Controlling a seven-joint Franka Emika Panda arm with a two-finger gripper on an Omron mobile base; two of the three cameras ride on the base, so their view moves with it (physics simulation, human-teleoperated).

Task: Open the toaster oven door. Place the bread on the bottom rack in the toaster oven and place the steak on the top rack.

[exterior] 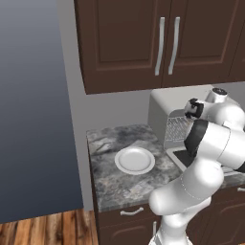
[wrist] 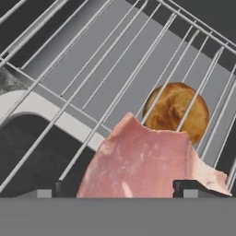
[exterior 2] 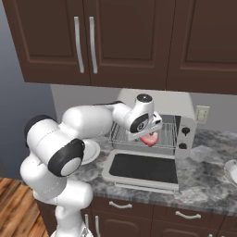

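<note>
The toaster oven (exterior 2: 185,121) stands on the counter, and its door (exterior 2: 141,169) lies dropped flat in front of it. My gripper (exterior 2: 151,133) reaches into the oven's mouth at the level of the top rack (exterior 2: 167,131). In the hand view the pink steak (wrist: 147,161) lies on the top rack's wires (wrist: 92,78), between my fingertips (wrist: 199,186), which stand wide apart. The round brown bread (wrist: 175,110) lies under those wires on the bottom rack, just beyond the steak. My arm hides most of the toaster oven (exterior: 165,107) in the left base view.
A white plate (exterior: 135,159) sits on the counter left of the oven. Another white dish (exterior 2: 232,170) shows at the right edge. Dark wall cabinets (exterior 2: 125,41) hang above the oven. A wall outlet (exterior 2: 201,113) is behind the oven's right side.
</note>
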